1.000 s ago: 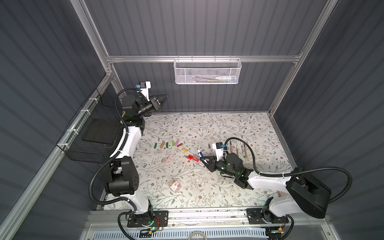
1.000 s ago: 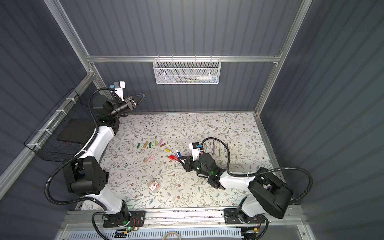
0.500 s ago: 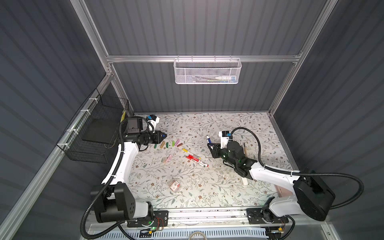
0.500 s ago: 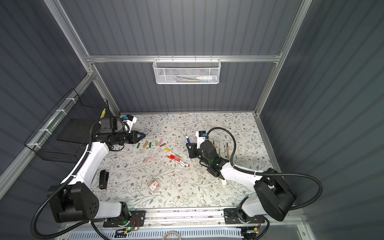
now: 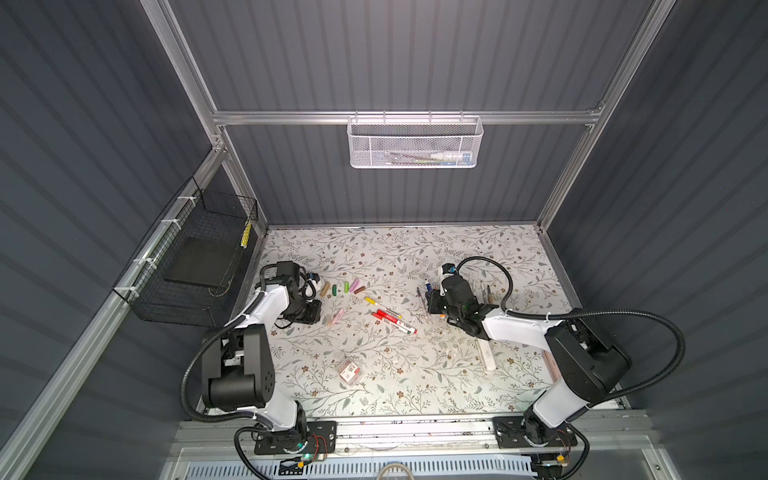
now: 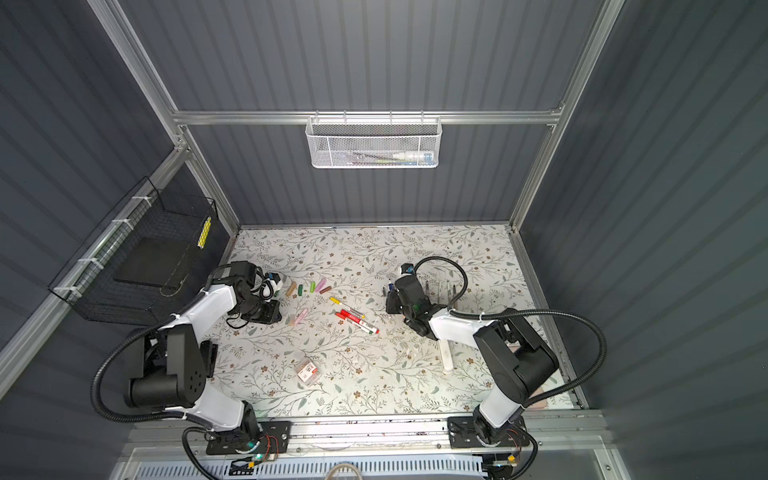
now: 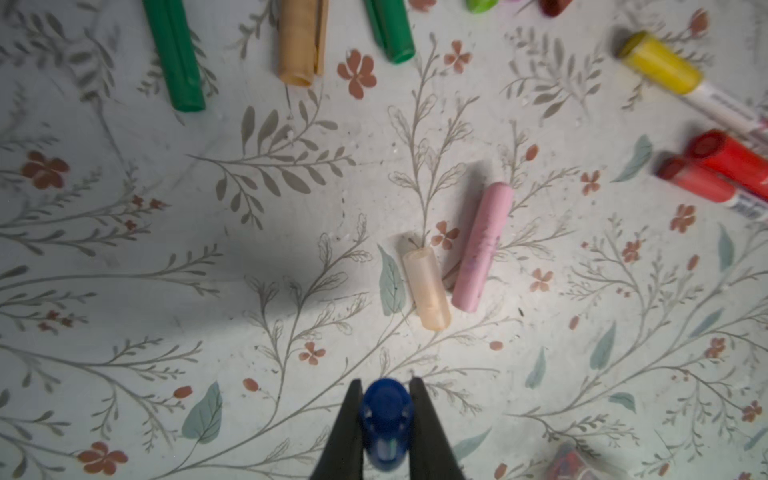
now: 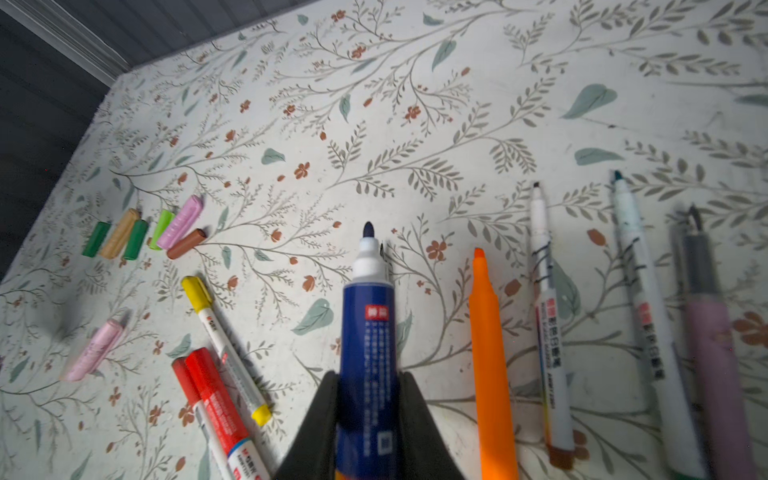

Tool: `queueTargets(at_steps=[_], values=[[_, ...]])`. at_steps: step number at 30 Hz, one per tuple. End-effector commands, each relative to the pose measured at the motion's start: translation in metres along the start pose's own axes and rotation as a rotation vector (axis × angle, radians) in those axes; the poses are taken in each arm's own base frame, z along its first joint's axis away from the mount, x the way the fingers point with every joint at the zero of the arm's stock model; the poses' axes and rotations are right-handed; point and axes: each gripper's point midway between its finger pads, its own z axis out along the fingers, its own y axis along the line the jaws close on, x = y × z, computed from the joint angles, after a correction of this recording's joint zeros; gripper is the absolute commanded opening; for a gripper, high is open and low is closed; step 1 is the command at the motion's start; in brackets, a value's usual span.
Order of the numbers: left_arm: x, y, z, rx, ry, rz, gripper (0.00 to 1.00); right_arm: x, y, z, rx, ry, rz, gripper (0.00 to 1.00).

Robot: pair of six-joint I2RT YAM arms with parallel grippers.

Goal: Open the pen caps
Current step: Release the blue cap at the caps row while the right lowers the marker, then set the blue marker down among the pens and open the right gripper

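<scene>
My left gripper (image 7: 386, 384) is shut on a blue pen cap (image 7: 386, 419) and hangs just above the table (image 5: 308, 316), left of a pink cap (image 7: 482, 249) and a tan cap (image 7: 428, 289). My right gripper (image 8: 368, 378) is shut on an uncapped blue pen (image 8: 368, 316), mid-right in both top views (image 5: 432, 303) (image 6: 390, 305). A row of loose pen caps (image 5: 345, 287) (image 8: 145, 232) in green, tan, pink and brown lies further back. A yellow-capped pen (image 8: 197, 291) and two red-capped pens (image 8: 199, 365) lie in the middle.
Several uncapped pens (image 8: 490, 345) lie side by side right of my right gripper. A small clear box (image 5: 351, 371) sits near the front. A white oblong case (image 5: 486, 353) lies under my right arm. A black wire basket (image 5: 195, 266) hangs on the left wall.
My left arm has come down from high at the back left to just over the table beside the pink cap. My right gripper has drawn back from the red pens with the blue pen.
</scene>
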Motion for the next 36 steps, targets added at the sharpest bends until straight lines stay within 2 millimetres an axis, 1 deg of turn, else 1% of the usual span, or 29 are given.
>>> queueTargets(at_steps=[1, 4, 9, 15, 20, 22, 24, 25, 31, 34, 36], values=[[-0.012, 0.015, 0.001, -0.067, 0.008, 0.009, 0.0, -0.006, -0.005, 0.009, 0.04, -0.014, -0.008, 0.0], [-0.011, 0.024, 0.01, -0.098, 0.054, -0.019, 0.0, -0.004, -0.011, 0.016, 0.071, -0.001, -0.023, 0.0], [-0.001, 0.025, 0.024, -0.092, 0.092, -0.025, 0.0, -0.004, -0.017, 0.026, 0.107, 0.006, -0.047, 0.01], [0.0, 0.025, 0.031, -0.078, 0.118, -0.041, 0.06, 0.001, -0.023, 0.035, 0.132, 0.027, -0.055, 0.03], [0.003, 0.026, 0.033, -0.082, 0.129, -0.046, 0.18, 0.007, -0.026, 0.041, 0.14, 0.046, -0.057, 0.04], [0.002, 0.024, 0.031, -0.077, 0.122, -0.051, 0.28, 0.01, -0.029, 0.044, 0.148, 0.049, -0.065, 0.05], [-0.002, 0.023, 0.025, -0.078, 0.105, -0.053, 0.39, 0.011, -0.031, 0.045, 0.16, 0.055, -0.068, 0.05], [-0.003, 0.023, 0.021, -0.08, 0.092, -0.055, 0.41, 0.012, -0.032, 0.045, 0.165, 0.058, -0.066, 0.05], [-0.013, 0.016, -0.005, -0.083, -0.009, -0.045, 0.46, 0.017, -0.034, 0.051, 0.172, 0.075, -0.076, 0.09], [-0.018, 0.013, -0.025, -0.1, -0.084, -0.035, 0.5, 0.017, -0.035, 0.051, 0.177, 0.078, -0.073, 0.14], [-0.021, 0.007, -0.037, -0.085, -0.149, -0.011, 0.53, 0.017, -0.035, 0.051, 0.174, 0.068, -0.076, 0.18]])
